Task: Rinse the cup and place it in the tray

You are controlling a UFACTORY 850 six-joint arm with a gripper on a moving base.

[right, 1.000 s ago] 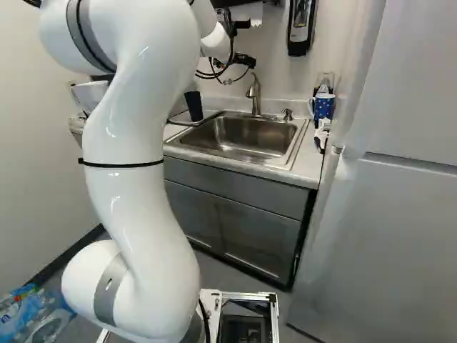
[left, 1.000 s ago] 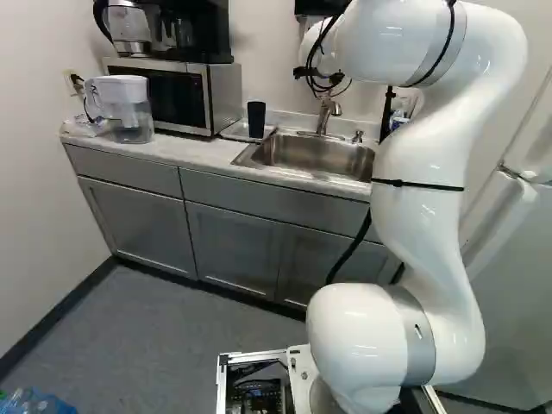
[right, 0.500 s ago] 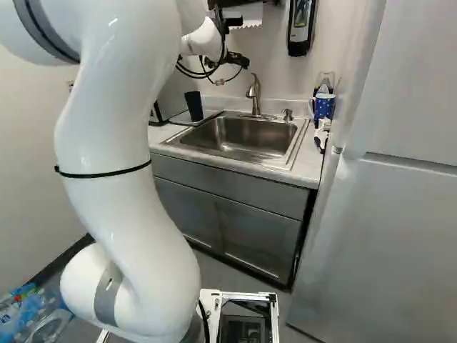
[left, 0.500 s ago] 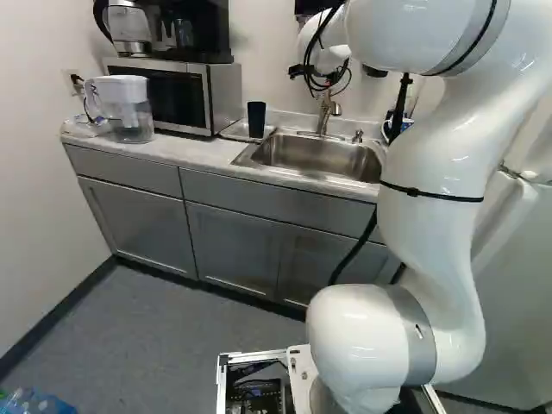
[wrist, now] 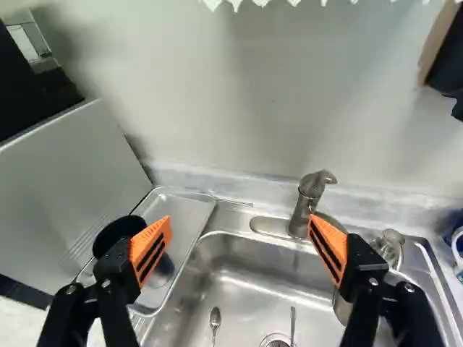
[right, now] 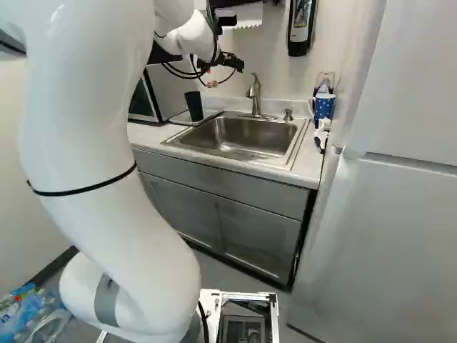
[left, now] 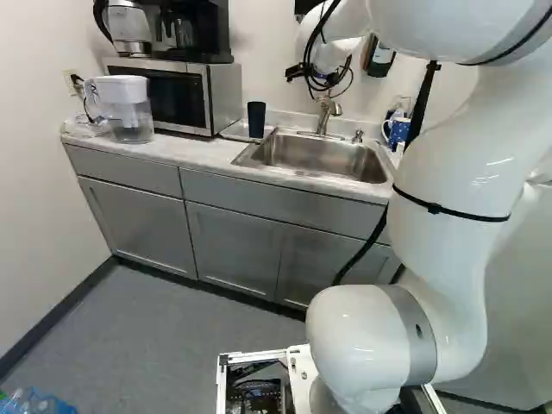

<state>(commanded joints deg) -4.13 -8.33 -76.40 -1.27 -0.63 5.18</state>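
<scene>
My gripper hangs above the left part of the sink in the right base view. In the wrist view the gripper is open, orange pads wide apart, nothing between them. A dark cup stands on the metal tray, left of the sink; in the wrist view one finger partly hides the cup. The tray lies between microwave and sink. The steel sink spreads below and ahead of the fingers, its faucet near the other finger.
The microwave stands beside the tray, a water pitcher farther left. A blue mug sits right of the sink, near the fridge. Two utensils, one a spoon, lie in the sink. A soap dispenser hangs on the wall.
My arm has swung, its upper part rightward in the left base view and leftward in the right one. The gripper has shifted somewhat toward the cup's side. Base and cup have stayed put.
</scene>
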